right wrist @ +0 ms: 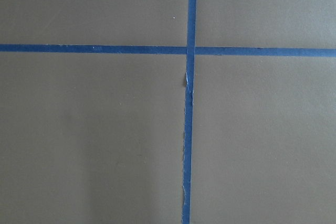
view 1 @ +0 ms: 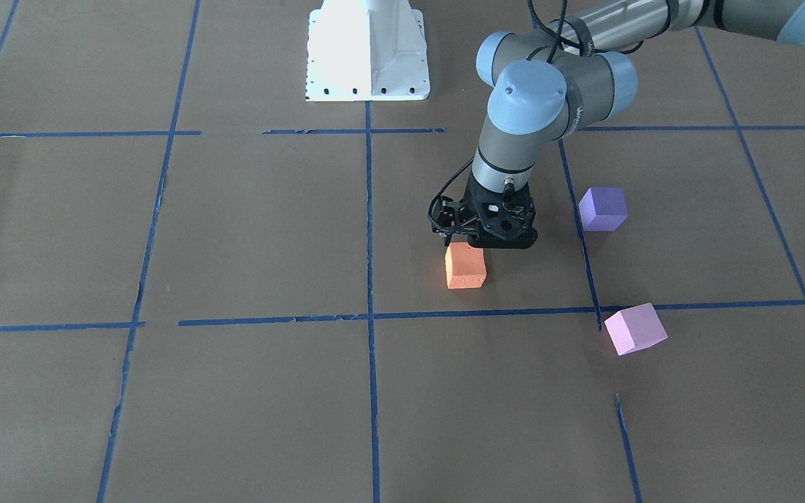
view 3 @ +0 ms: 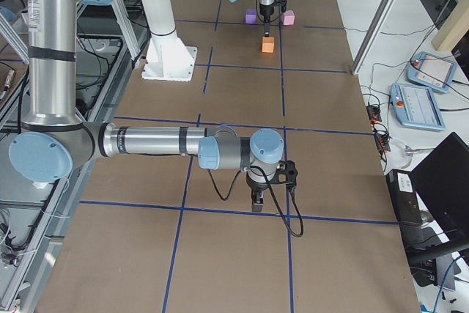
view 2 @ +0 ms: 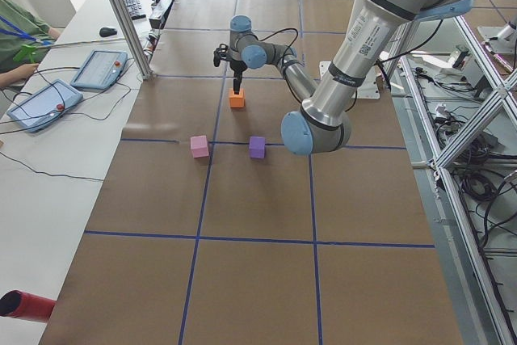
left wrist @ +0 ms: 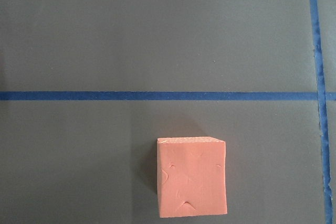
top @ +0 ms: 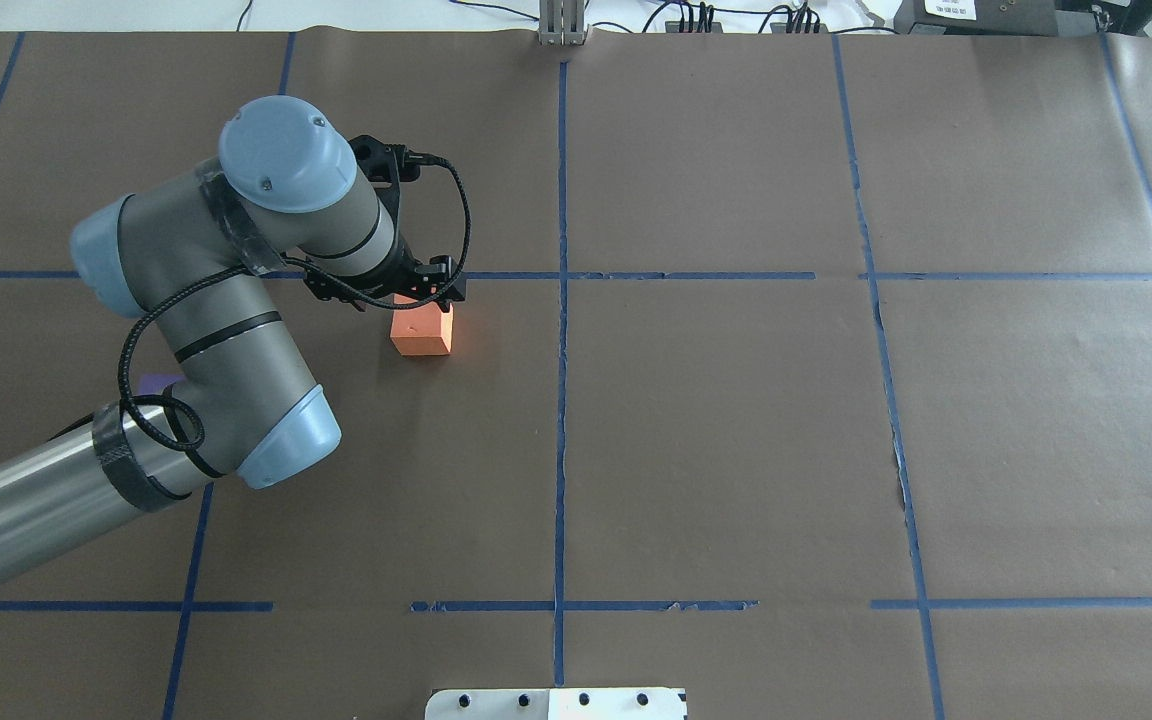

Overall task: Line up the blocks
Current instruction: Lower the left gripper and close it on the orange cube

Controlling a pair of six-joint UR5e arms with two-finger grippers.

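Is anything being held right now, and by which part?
No: the left pincer is right over the orange block, but isn't holding it; whether its fingers are open, I cannot tell.

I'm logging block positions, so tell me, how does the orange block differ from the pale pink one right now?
The orange block sits right at the left gripper; the pale pink block lies apart, no gripper near. Orange is roughly square to the blue tape grid; pink is turned askew. Orange lies clear of tape; pink sits against a tape line. Both are equal-size cubes flat on the table.
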